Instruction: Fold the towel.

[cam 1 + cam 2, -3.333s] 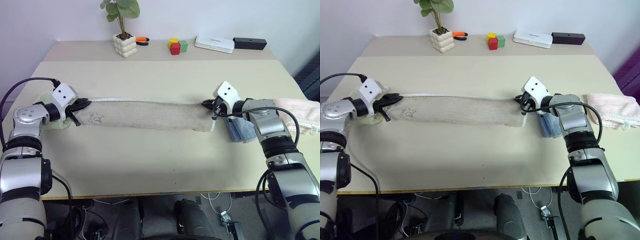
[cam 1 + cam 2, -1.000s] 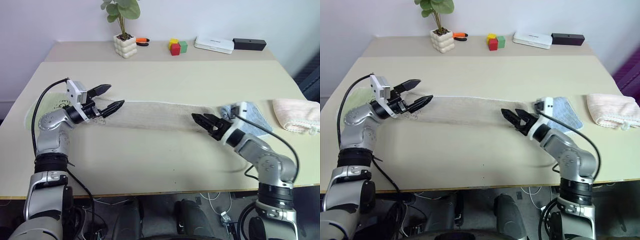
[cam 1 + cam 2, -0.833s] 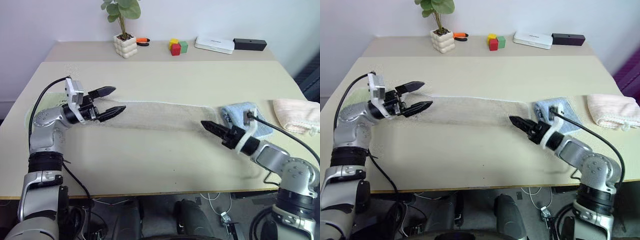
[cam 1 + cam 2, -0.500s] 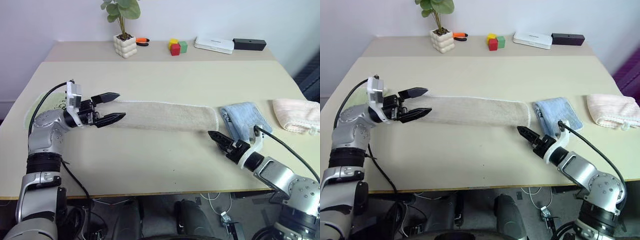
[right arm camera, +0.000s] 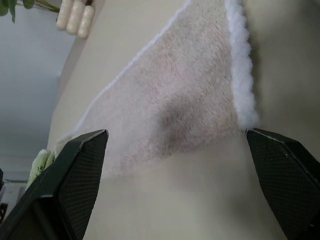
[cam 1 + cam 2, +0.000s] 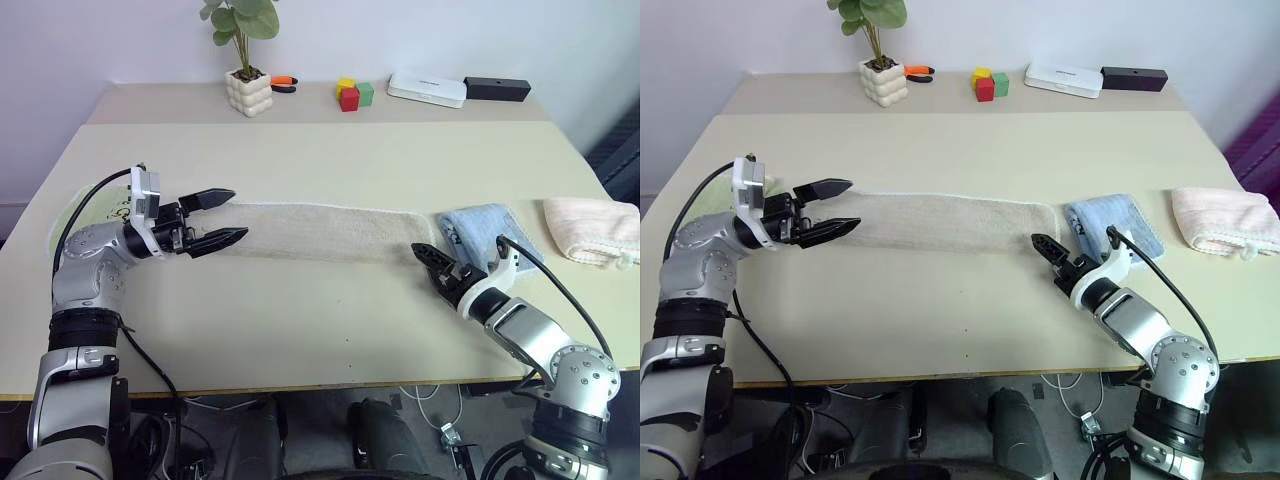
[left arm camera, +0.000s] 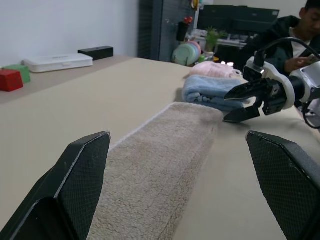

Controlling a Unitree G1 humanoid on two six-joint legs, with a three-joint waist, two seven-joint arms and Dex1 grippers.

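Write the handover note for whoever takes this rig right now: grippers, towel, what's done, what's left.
Left gripper: open, empty, over the towel's left end.
Right gripper: open, empty, just off the towel's right end.
Towel: a long narrow strip lying flat across the table, held by neither gripper.
Done: it looks folded lengthwise into that strip.
Left: probably grip the ends and fold it end to end.
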